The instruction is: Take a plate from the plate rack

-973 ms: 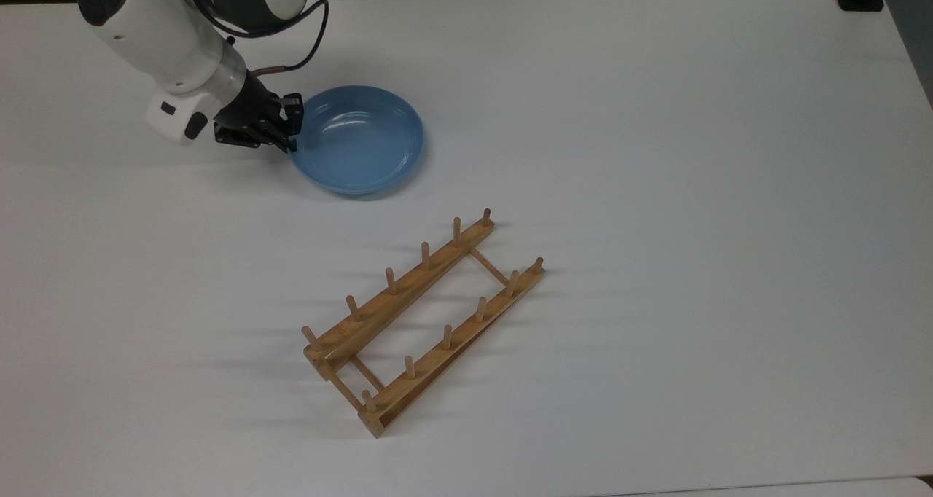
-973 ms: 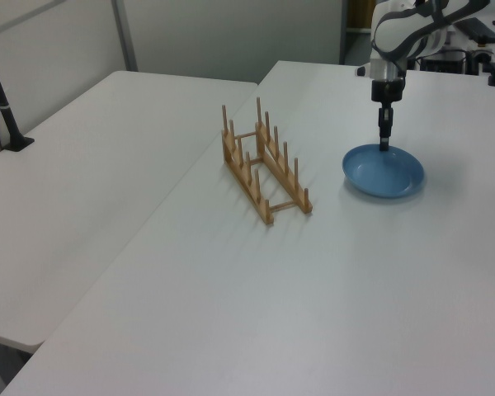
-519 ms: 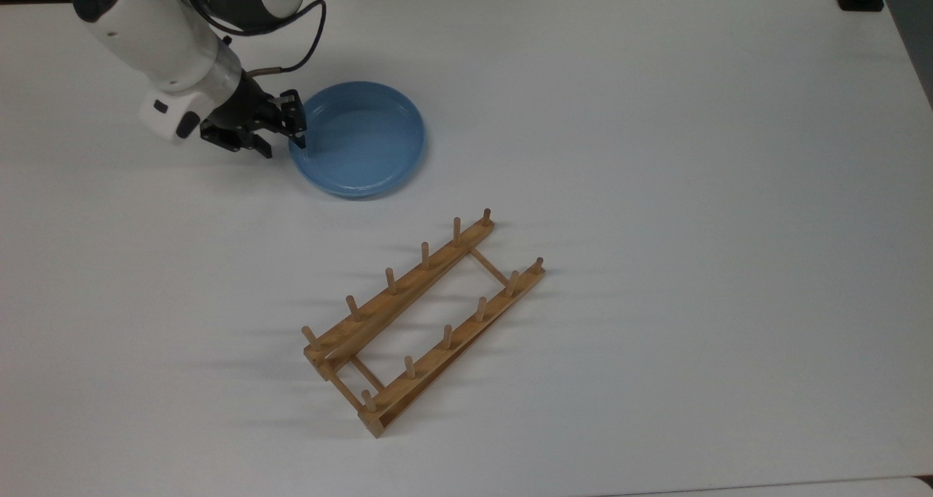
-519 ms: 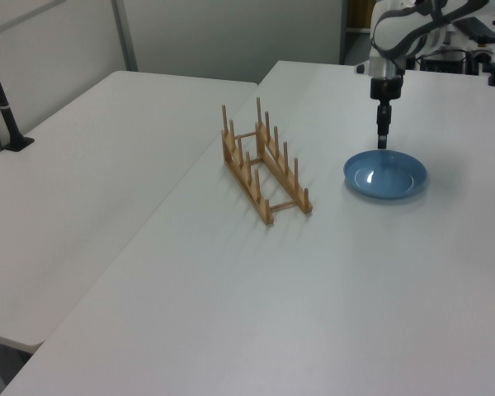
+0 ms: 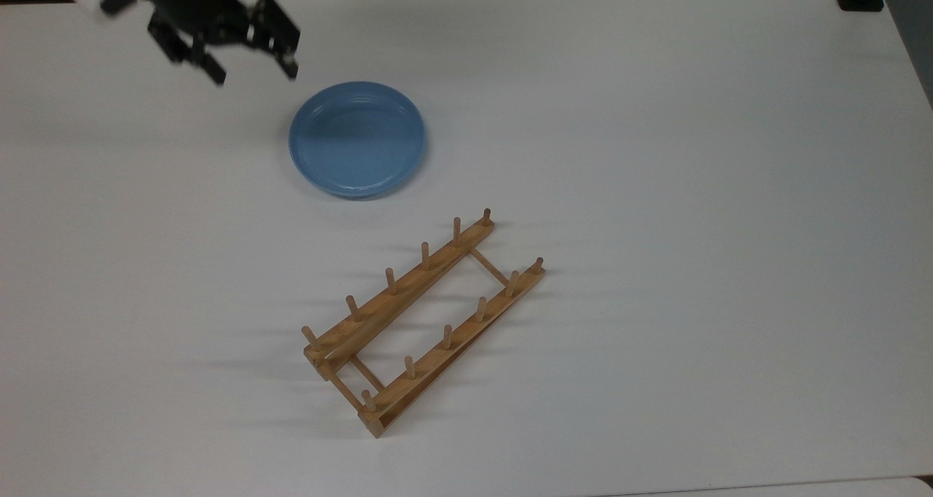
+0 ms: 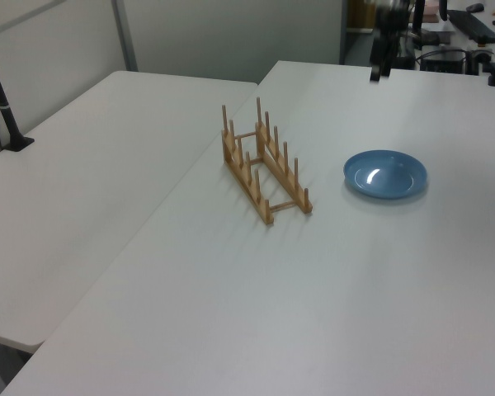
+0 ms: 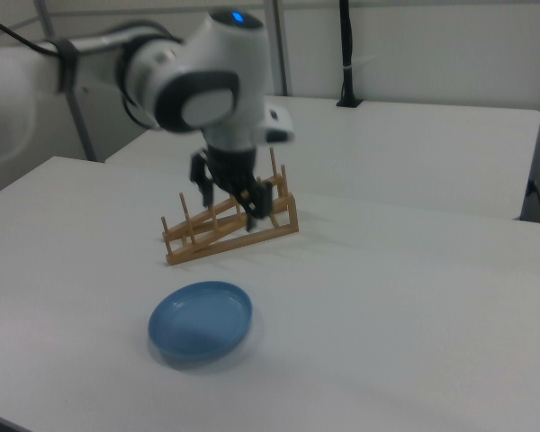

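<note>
The white Franka arm (image 7: pixel 198 85) hangs raised above the table, its wrist pointing down. Its black two-finger gripper (image 5: pixel 251 63) is spread wide with nothing between the fingers (image 5: pixel 290 58), near the top view's upper left corner.

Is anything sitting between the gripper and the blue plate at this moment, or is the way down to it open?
Nothing visible stands between them. The gripper hangs open above the table, up and to the top view's left of the plate, which lies flat. The plate rack stands apart, holding nothing.
</note>
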